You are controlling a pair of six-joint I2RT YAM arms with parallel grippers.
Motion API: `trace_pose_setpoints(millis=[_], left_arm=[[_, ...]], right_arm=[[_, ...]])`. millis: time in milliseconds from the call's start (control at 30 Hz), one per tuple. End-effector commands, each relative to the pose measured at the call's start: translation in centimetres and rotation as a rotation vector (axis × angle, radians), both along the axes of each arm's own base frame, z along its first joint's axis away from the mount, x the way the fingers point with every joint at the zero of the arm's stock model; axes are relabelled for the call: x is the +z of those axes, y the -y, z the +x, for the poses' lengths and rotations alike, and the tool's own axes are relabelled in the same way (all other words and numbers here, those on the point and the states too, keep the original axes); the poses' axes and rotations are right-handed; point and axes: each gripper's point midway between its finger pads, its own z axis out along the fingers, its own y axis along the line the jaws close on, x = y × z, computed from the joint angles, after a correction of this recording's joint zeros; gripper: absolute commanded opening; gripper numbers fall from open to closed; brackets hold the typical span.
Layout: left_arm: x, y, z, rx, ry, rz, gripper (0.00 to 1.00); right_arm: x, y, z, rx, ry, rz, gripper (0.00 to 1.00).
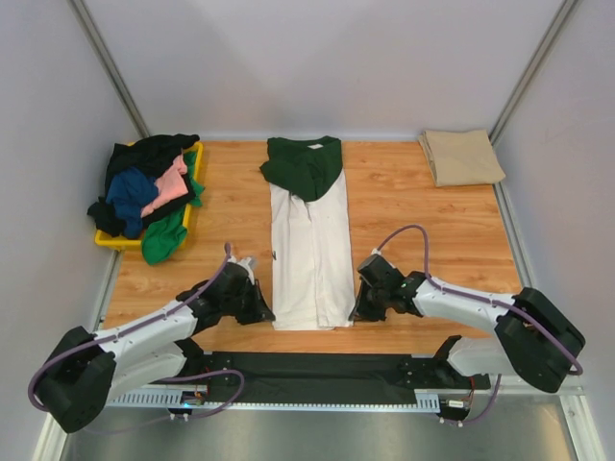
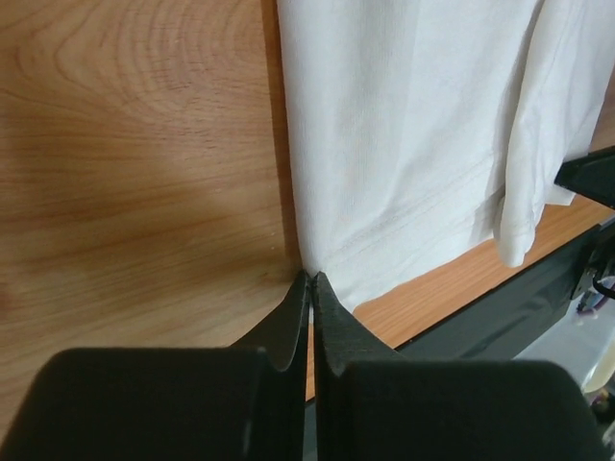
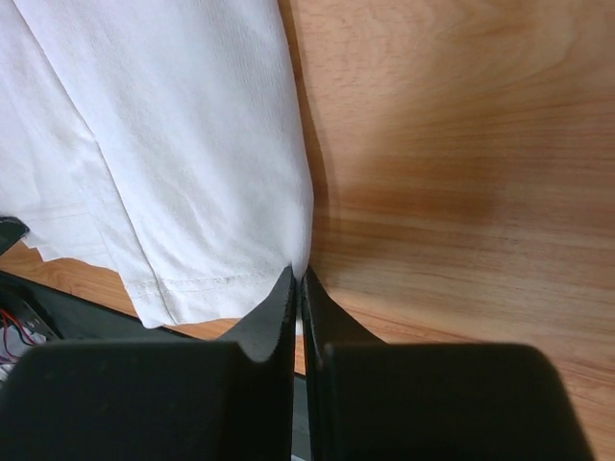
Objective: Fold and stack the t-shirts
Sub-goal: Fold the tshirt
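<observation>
A: Now: cream t-shirt (image 1: 309, 250) lies folded lengthwise at mid table (image 1: 413, 211); left gripper (image 2: 309, 280) and right gripper (image 3: 298, 279) each clenched on a near hem corner.
B: Cloth light, limp, likely to sag; corners judged the right hold.

Left tray (image 1: 115, 242), centre t-shirt (image 1: 309, 250), far-right folded t-shirt (image 1: 461, 157)

Lab cell: white panels (image 1: 317, 58), wooden table (image 1: 423, 211)

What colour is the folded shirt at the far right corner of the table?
The folded shirt is plain tan; the top external view shows it best.
</observation>
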Motion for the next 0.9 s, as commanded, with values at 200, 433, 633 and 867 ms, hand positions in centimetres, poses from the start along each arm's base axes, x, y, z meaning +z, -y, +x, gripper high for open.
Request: trace_pose_setpoints(millis=[200, 433, 633, 867], left_arm=[[5.1, -1.5, 0.6, 0.046, 0.098, 0.031, 0.00], [9.5, -3.0, 4.3, 0.075, 0.214, 0.214, 0.00], [12.9, -2.1, 9.2, 0.098, 0.266, 0.260, 0.00], [14.4, -2.6, 17.4, 0.136, 0.253, 0.308, 0.00]], right_arm=[[1.9, 3.1, -0.5, 0.000, 0.056, -0.145, 0.00], [7.6, 2.7, 4.5, -0.009, 0.208, -0.187, 0.00], [10.7, 1.9, 11.1, -0.008, 0.269, -0.213, 0.00], [12.1, 0.9, 18.3, 0.027, 0.278, -0.218, 0.00]])
